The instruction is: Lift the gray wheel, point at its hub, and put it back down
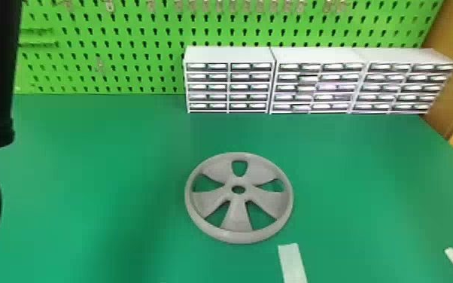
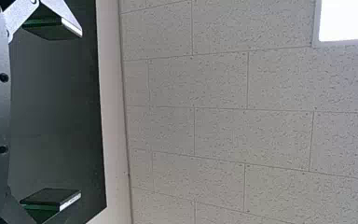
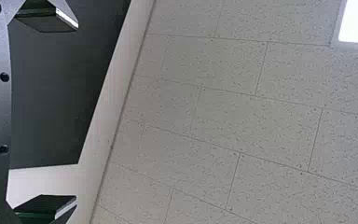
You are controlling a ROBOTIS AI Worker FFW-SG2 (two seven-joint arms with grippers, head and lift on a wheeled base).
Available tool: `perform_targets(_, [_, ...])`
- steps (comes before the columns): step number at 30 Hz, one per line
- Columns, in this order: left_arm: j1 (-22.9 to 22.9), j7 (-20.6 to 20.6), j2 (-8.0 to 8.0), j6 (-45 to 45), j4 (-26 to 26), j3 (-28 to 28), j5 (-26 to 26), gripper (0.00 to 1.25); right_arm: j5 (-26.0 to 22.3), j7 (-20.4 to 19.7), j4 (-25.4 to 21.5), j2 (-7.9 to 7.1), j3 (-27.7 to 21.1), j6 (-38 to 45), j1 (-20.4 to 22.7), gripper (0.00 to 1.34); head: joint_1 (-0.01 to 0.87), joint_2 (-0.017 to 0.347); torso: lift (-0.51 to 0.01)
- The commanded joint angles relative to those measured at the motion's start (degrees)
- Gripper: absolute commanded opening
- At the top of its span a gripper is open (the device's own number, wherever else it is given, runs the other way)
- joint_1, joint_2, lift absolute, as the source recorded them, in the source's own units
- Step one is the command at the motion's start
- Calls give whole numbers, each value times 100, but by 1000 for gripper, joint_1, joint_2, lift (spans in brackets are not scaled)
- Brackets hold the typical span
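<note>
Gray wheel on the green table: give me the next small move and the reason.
Probably turn the left tool down toward the gray wheel: it stands open with nothing between its fingers and seems aimed at the ceiling, while the wheel lies flat on the green table.

Workshop-type space, or a lab workbench area; can't tell which. Head view: bright green perforated metal-look pegboard [image 1: 86, 73] as back wall, keyhole slots in rows, small pale hooks [image 1: 110, 5] along upper part. Three white box-shaped small-parts cabinets [image 1: 229, 54] side by side in front of it, each with stacked rows of little drawers. Flat, smooth green worktop [image 1: 105, 150], two whitish tape-like strips [image 1: 292, 263] on it near bottom edge. Wrist views: speckled pale grey rectangular ceiling tiles [image 2: 279, 84] plus bright white flat light panel [image 2: 349, 21], office/institutional-style ceiling.
</note>
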Motion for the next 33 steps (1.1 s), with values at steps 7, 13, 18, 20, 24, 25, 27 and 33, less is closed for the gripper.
perform_targets(7, [30,17,-14,0,0,-3,9,1157,9,5,0,9,44,122,12,1324,692,48,-88])
perform_targets(13, [188,17,-23,18,0,32,27,1157,18,-13,9,-9,105,236,99,1325,692,48,-88])
perform_targets(18, [381,17,-23,176,9,76,27,1157,26,-162,26,-44,167,377,240,1330,692,48,-88])
perform_targets(20, [434,17,-23,237,26,84,27,1157,18,-188,79,-35,176,412,293,1333,692,48,-88])
perform_targets(24, [610,17,-14,316,35,58,35,1157,-44,-197,229,0,193,438,416,1335,692,48,-88])
perform_targets(25, [645,17,-14,325,35,49,27,1157,-53,-188,246,0,202,456,469,1335,692,48,-88])
perform_targets(27, [759,17,-14,360,35,23,9,1157,-53,-197,290,0,211,473,574,1335,692,48,-88])
perform_targets(33, [1111,-44,-5,439,26,23,44,1157,-185,-197,396,70,193,473,961,1335,692,48,-88])
